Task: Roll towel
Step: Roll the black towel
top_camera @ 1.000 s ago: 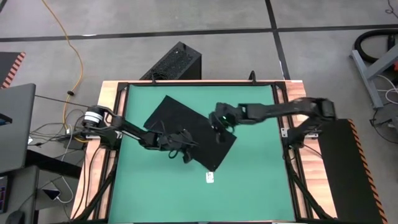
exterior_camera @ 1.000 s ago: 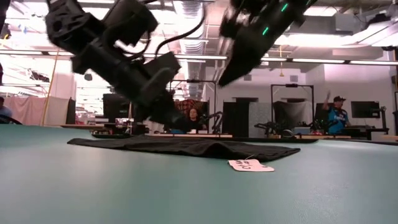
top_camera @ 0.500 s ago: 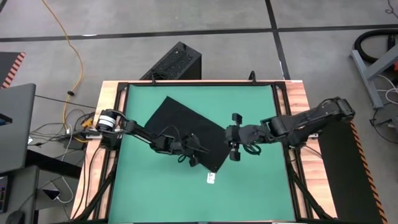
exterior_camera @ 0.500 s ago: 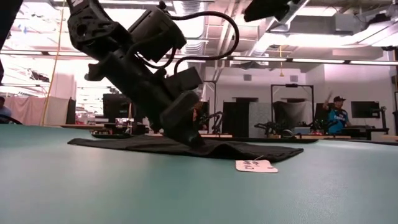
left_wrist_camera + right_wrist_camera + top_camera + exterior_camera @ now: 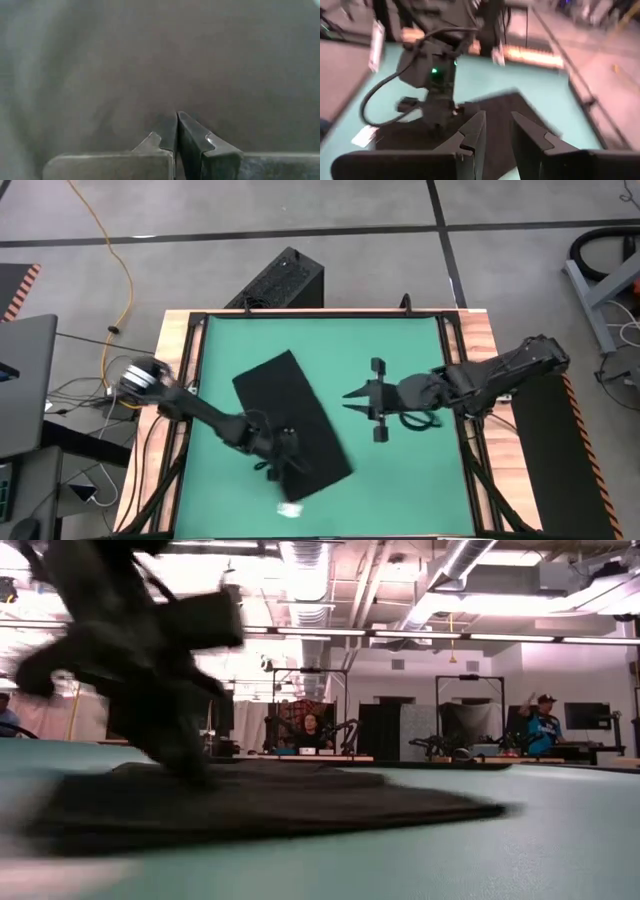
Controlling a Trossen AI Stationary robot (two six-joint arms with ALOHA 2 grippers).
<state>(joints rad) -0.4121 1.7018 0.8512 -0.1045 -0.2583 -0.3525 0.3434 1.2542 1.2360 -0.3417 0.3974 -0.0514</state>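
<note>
**Left gripper pinches the black towel near the front edge**

Closest to the front edge of the green mat (image 5: 420, 480), a small white tag (image 5: 289, 509) lies just off the near corner of the soft plain black towel (image 5: 295, 420). The towel lies flat as a long slanted rectangle on the left half of the mat, running from that near corner back toward the middle. The left gripper (image 5: 283, 467) is down on the towel's near end, its dark fingers (image 5: 192, 137) pressed together with cloth all around them. Farther back and to the right, the right gripper (image 5: 352, 396) hovers over bare mat beside the towel's right edge, fingers parted partway and holding nothing. Beyond the table's far edge a hard black ribbed box (image 5: 280, 280) sits on the floor.
</note>
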